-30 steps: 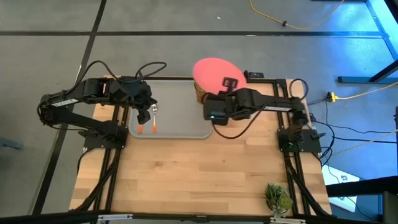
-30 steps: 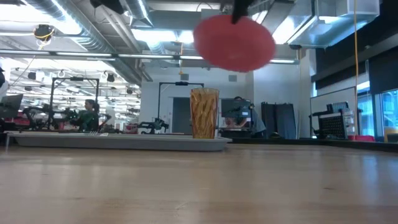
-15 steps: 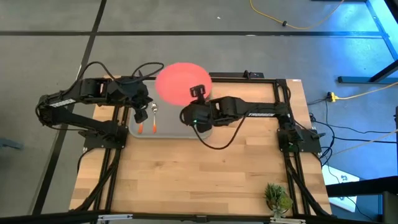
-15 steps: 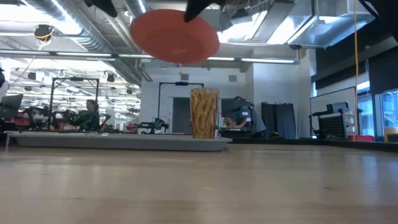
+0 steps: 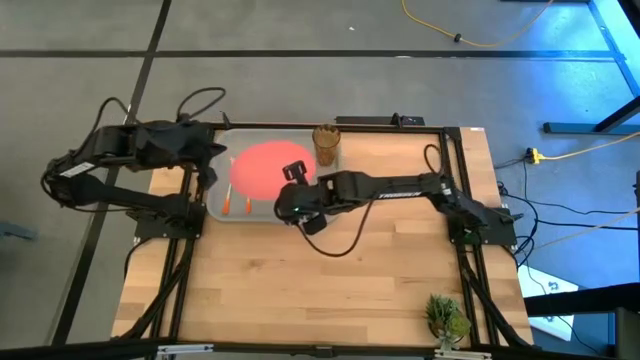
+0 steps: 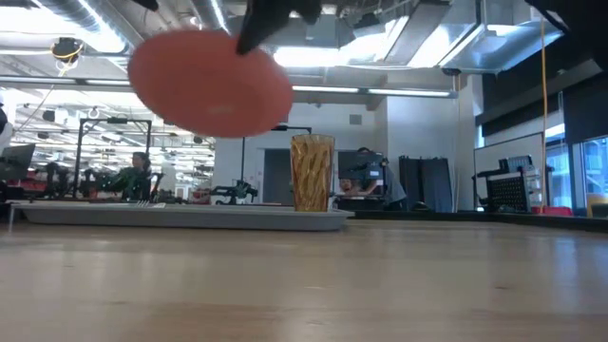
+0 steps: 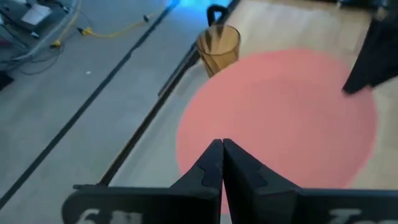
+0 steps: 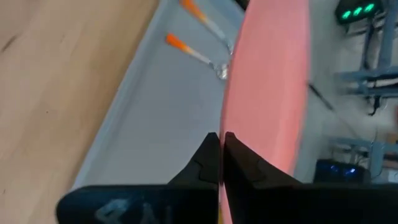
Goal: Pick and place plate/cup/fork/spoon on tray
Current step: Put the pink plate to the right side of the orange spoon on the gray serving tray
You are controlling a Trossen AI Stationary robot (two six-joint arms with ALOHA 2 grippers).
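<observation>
Currently the plate (image 5: pixel 262 167) is being held aloft directly over the tray (image 5: pixel 320 210), pinched at its rim by the right gripper (image 5: pixel 294 174); the left gripper (image 7: pixel 222 163), closed and empty, is being kept at the tray's left end.

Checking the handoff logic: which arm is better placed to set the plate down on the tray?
Right. The right gripper already holds the plate above the tray. The left gripper is shut, empty, at the tray's left end.

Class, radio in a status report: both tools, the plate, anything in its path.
Right tool shut on flat round coral-red plate, held in the air above grey rectangular tray. Left tool shut, empty, at tray's far-left edge. Two orange-handled utensils lie on tray.
</observation>
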